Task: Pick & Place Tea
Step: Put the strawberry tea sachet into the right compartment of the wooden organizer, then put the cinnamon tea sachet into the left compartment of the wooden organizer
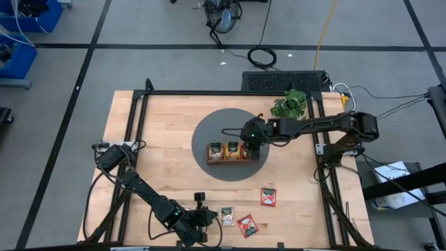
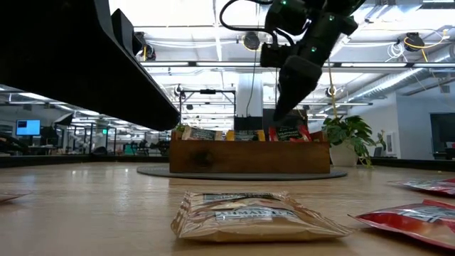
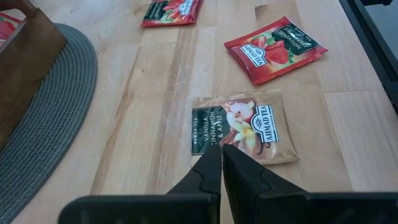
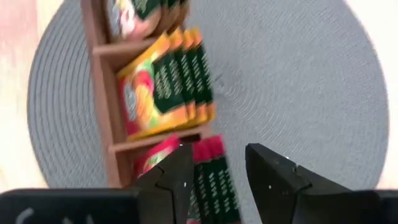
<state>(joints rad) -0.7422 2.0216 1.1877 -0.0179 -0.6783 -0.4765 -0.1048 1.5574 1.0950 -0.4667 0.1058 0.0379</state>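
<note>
R end effector (image 4: 214, 168) is spread right above the red tea (image 4: 208, 180) in the tray (image 1: 226, 152). Lift straight up, don't bump packs. L end effector (image 3: 221, 163), pressed together, waits near vanilla pack (image 3: 242, 126) on desk (image 1: 160, 139).

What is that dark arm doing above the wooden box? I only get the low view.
Observer: The right tool hangs open over the end compartment of the tray, where red sachets stand on edge.
Operator: And the big dark shape at my upper left?
Observer: That is the left arm. The left tool is shut and aimed at the vanilla sachet.
Operator: How many packets lie loose?
Observer: I count four: the vanilla one, two loose red sachets, plus one partly hidden under the left arm.
</note>
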